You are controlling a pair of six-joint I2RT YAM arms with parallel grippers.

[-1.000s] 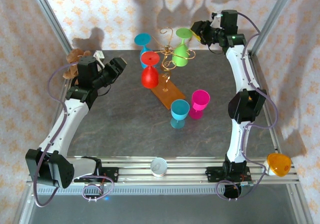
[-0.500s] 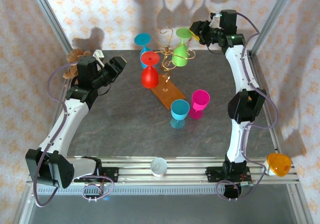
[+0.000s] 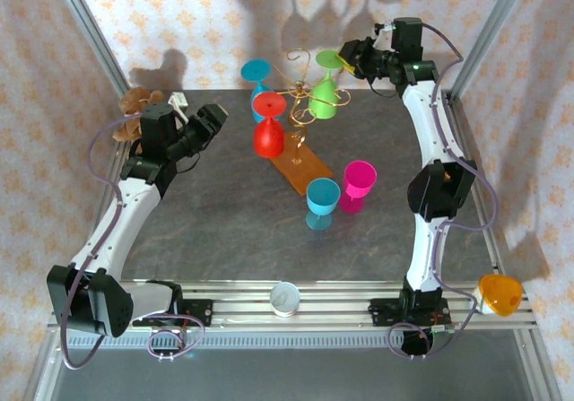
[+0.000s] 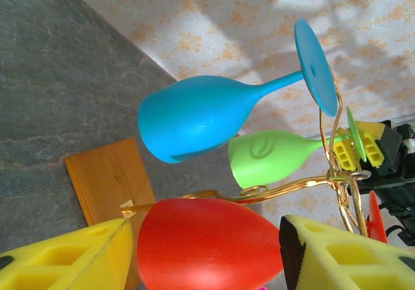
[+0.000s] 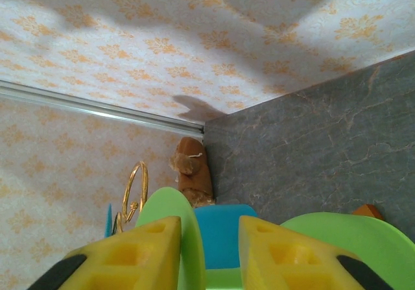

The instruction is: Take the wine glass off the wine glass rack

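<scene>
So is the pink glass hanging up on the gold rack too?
No, the pink glass stands on the table beside a blue glass, off the rack.

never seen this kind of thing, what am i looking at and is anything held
Two robot arms sit at the near edge of a table. One picture looks down from above; the other two come from cameras on the wrists. A gold wire rack hangs a red glass, a green glass and a blue glass upside down; a pink glass and a second blue glass stand beside it. The right pincer straddles the green glass's foot, not clamped. The left pincer is open and empty.
</scene>
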